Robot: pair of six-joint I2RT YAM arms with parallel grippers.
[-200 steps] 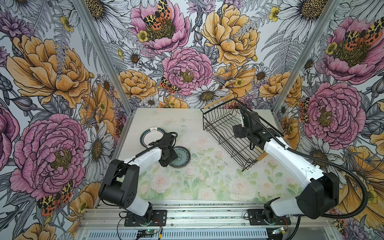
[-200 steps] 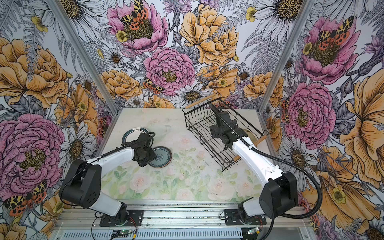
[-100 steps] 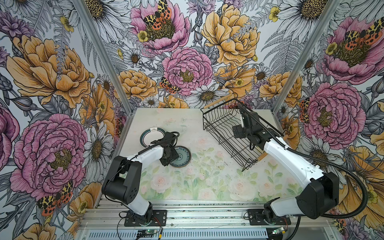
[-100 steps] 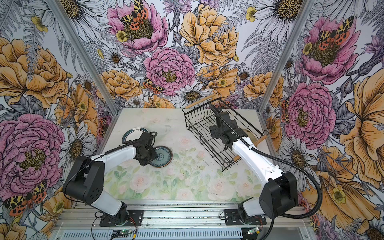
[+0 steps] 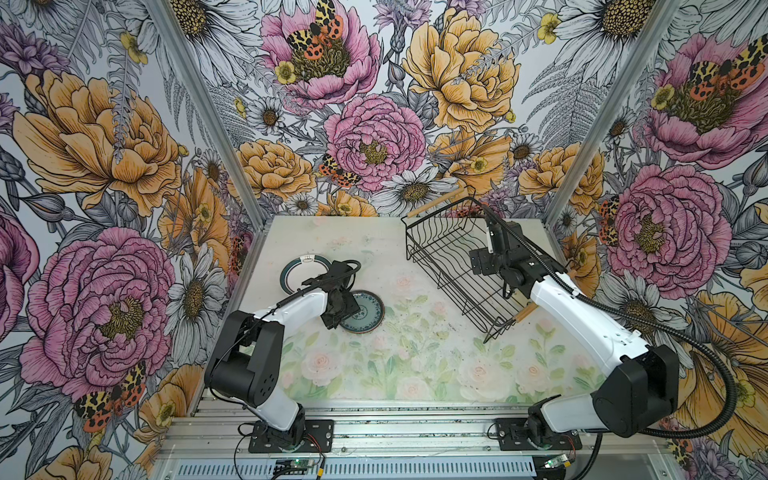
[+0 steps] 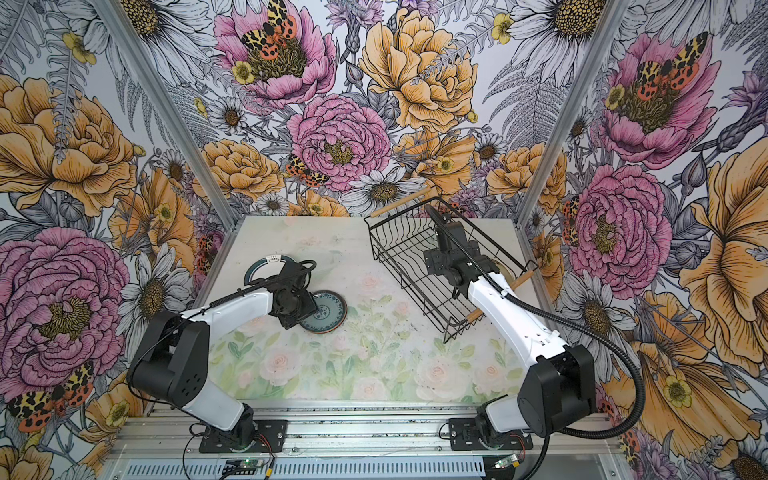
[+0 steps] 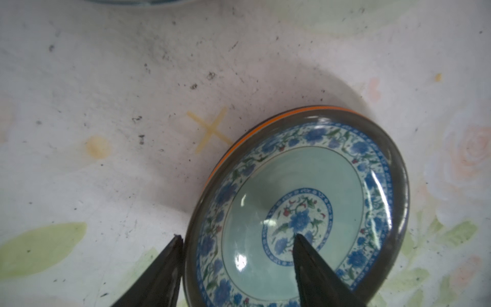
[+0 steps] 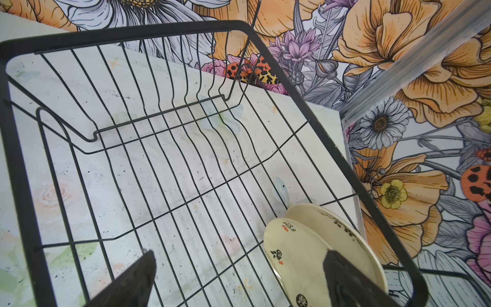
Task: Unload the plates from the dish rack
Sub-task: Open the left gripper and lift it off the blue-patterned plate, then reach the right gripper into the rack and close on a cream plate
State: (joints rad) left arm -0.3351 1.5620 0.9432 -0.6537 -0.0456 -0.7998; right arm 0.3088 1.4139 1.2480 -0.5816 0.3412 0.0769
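Flowered walls (image 5: 124, 166) box in a pale rose-printed surface (image 5: 415, 361). At 2 o'clock the wire dish rack (image 5: 440, 257) holds two cream plates (image 8: 300, 252) upright at its 3 o'clock side, right fingers (image 8: 127, 281) spread wide above. At 9 o'clock left fingers (image 7: 159, 273) stand apart astride a teal plate (image 5: 368, 311); at 10, a dark-rimmed plate (image 5: 297, 270).

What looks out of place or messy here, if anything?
Nothing looks broken or spilled. The dish rack sits diagonally, not square with the table. Its top is peppered with dark specks, and a yellowish cross mark shows beside the teal plate.
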